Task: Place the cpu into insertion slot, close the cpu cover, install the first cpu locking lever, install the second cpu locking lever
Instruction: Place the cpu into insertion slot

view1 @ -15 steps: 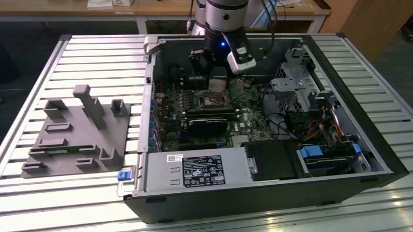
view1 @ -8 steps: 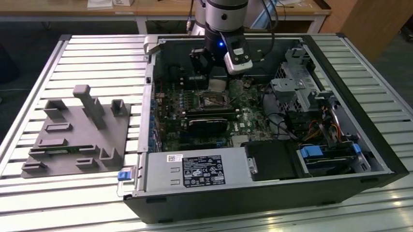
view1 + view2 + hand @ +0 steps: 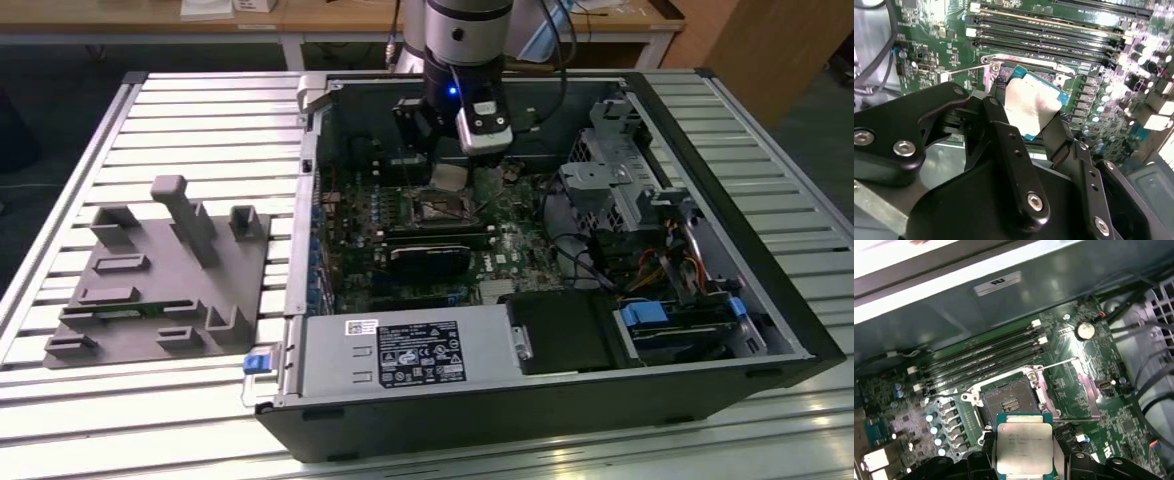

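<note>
- We've got the gripper (image 3: 1024,462) clamped on the cpu (image 3: 1024,440), a finger on each of two opposite edges, silvery top facing the first wrist view.
- The cpu hangs above the board and isn't seated.
- The insertion slot (image 3: 1008,402) sits just beyond the cpu's far edge, bare.
- The cpu cover (image 3: 1085,390) lies flipped open beside the slot.
</note>
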You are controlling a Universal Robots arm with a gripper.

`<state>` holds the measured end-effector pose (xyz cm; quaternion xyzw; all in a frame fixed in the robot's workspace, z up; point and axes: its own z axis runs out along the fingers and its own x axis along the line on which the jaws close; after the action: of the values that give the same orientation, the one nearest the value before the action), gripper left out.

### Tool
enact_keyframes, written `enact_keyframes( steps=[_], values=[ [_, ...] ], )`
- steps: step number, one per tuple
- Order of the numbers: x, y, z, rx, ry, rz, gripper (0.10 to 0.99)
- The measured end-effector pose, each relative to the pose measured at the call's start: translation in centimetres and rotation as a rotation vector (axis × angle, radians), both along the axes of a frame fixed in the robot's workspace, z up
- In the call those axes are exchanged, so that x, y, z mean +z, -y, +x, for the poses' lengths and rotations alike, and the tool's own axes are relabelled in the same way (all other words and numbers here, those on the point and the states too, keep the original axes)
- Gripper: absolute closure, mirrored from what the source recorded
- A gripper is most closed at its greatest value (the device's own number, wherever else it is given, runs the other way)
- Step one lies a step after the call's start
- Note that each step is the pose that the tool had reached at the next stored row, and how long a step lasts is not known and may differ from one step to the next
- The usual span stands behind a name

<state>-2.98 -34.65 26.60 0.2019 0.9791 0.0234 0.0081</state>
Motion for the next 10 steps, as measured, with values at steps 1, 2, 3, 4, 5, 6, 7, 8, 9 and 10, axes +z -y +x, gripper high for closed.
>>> enact_keyframes(
  steps=[1,2,3,4,5,6,7,8,9,10],
  values=[
    [0.00,0.00,0.00,-0.015,0.0000,0.000,0.549],
    [-0.01,0.00,0.00,-0.030,0.0000,0.000,0.549],
    [-0.01,0.00,0.00,-0.046,0.0000,0.000,0.549],
    [-0.02,0.00,0.00,-0.062,0.0000,0.000,0.549],
    [-0.02,0.00,0.00,-0.077,0.0000,0.000,0.549],
    [-0.02,0.00,0.00,-0.092,0.0000,0.000,0.549],
    [-0.03,0.00,0.00,-0.107,-0.0001,0.000,0.549],
    [-0.03,0.00,0.00,-0.123,0.0000,0.000,0.549],
    [-0.04,0.00,0.00,-0.137,0.0000,0.000,0.549],
    [-0.04,0.00,0.00,-0.152,0.0000,0.000,0.549]
  ],
)
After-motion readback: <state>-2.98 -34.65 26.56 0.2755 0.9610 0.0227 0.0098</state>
